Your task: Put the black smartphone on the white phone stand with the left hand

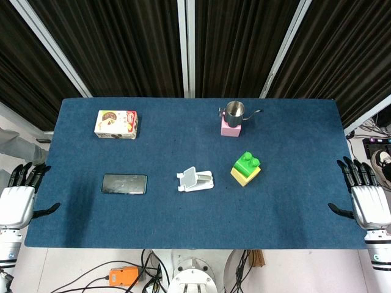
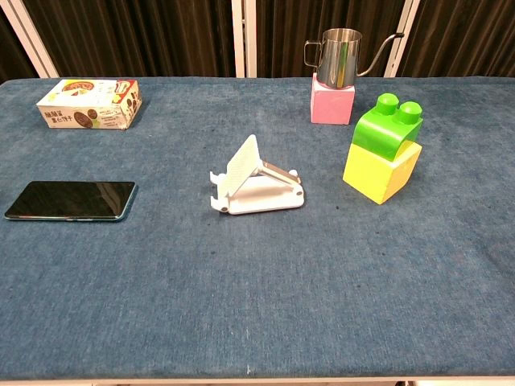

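Observation:
The black smartphone (image 1: 124,184) (image 2: 71,200) lies flat, screen up, on the blue table cloth at the left. To its right stands the white phone stand (image 1: 196,180) (image 2: 255,181), its back plate tilted up and nothing on it. My left hand (image 1: 19,198) hangs just off the table's left edge, fingers spread, holding nothing, well left of the phone. Off the right edge my right hand (image 1: 367,195) is likewise spread and holds nothing. Neither hand shows in the chest view.
A snack box (image 1: 116,124) (image 2: 88,103) lies at the back left. A steel pitcher (image 1: 234,110) (image 2: 339,56) stands on a pink block (image 1: 230,128) (image 2: 332,103) at the back. A green brick on a yellow one (image 1: 245,168) (image 2: 385,149) sits right of the stand.

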Robot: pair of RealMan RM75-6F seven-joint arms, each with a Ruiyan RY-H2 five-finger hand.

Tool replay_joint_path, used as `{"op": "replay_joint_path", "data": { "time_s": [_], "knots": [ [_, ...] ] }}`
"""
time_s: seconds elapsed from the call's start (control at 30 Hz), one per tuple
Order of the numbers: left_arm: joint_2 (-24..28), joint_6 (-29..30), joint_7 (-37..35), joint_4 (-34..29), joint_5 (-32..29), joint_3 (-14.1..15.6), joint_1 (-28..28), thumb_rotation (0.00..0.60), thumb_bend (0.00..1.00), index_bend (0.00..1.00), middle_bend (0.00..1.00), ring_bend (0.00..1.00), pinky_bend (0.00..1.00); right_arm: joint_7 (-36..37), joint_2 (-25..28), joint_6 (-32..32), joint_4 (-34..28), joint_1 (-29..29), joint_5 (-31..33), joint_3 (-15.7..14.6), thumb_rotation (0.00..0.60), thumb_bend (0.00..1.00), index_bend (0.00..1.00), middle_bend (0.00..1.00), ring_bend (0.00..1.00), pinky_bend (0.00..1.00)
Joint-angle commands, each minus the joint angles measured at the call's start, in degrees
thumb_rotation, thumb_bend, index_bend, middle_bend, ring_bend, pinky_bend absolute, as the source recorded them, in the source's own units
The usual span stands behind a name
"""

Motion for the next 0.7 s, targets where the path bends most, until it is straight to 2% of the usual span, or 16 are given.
{"op": "replay_joint_path", "data": {
  "time_s": [0.03, 0.27, 0.43, 0.63, 0.7],
  "knots": [
    [0.0, -0.3, -0.1, -0.3, 0.2, 0.0, -0.3, 0.6, 0.0, 0.15, 0.13, 0.02, 0.0, 0.1, 0.1, 0.2, -0.2, -0.1, 0.1, 0.1, 0.6, 0.17, 0.0, 0.08, 0.0, 0.09],
    [0.1, -4.6, 1.8, -2.6, 2.1, -0.9, -4.6, 0.6, 0.01, 0.15, 0.13, 0.02, 0.0, 0.0, 1.0, 1.1, -0.6, -0.2, 0.1, 0.6, 0.6, 0.17, 0.0, 0.08, 0.0, 0.09],
    [-1.1, -12.1, 5.8, -4.9, 1.7, -2.0, -10.2, 0.6, 0.03, 0.15, 0.13, 0.02, 0.0, -0.1, 2.3, 2.2, -1.7, -0.5, -0.1, 1.0, 0.6, 0.17, 0.0, 0.07, 0.0, 0.09],
    [-5.1, -23.9, 11.8, -5.6, -6.2, -3.5, -16.8, 0.6, 0.06, 0.18, 0.13, 0.02, 0.0, 0.0, 2.4, 2.6, -2.1, -0.8, -0.1, 0.9, 0.6, 0.17, 0.0, 0.07, 0.0, 0.09],
    [-6.5, -26.0, 13.8, -5.3, -9.1, -3.9, -18.1, 0.6, 0.07, 0.19, 0.12, 0.02, 0.0, 0.0, 2.4, 2.4, -2.2, -0.8, 0.1, 0.8, 0.6, 0.17, 0.0, 0.07, 0.0, 0.09]
  ]
}}
